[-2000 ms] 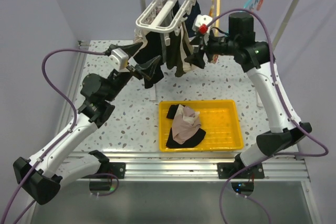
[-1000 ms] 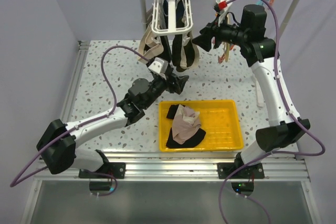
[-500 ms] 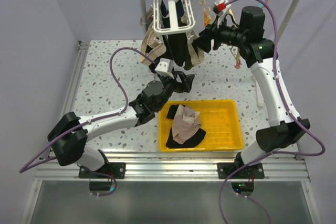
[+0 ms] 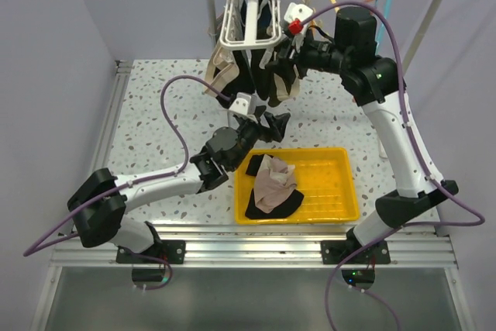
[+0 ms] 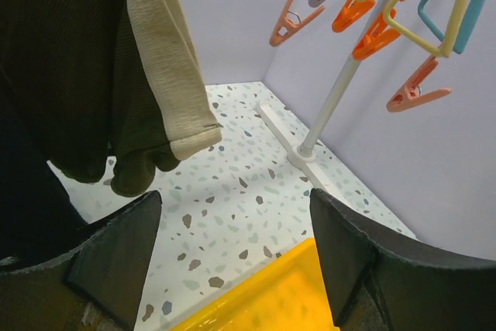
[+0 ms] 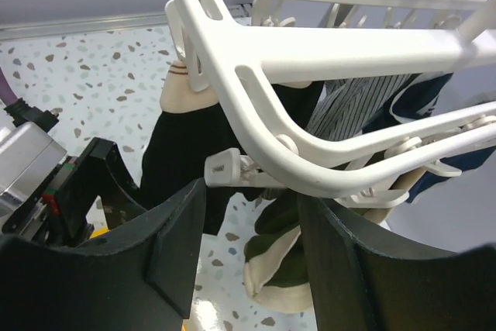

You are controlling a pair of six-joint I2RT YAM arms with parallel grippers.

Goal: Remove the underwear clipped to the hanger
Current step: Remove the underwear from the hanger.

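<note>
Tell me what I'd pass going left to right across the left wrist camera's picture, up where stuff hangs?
olive-and-cream underwear → white pole → orange clip

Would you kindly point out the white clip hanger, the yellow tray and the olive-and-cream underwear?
white clip hanger (image 6: pixel 349 48): right wrist view, thick frame bar.
yellow tray (image 4: pixel 329 184): top external view, bare floor.
olive-and-cream underwear (image 5: pixel 167 75): left wrist view, cream band.

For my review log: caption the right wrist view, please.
Right gripper open at a clip of the white hanger; underwear hangs beneath.
</note>
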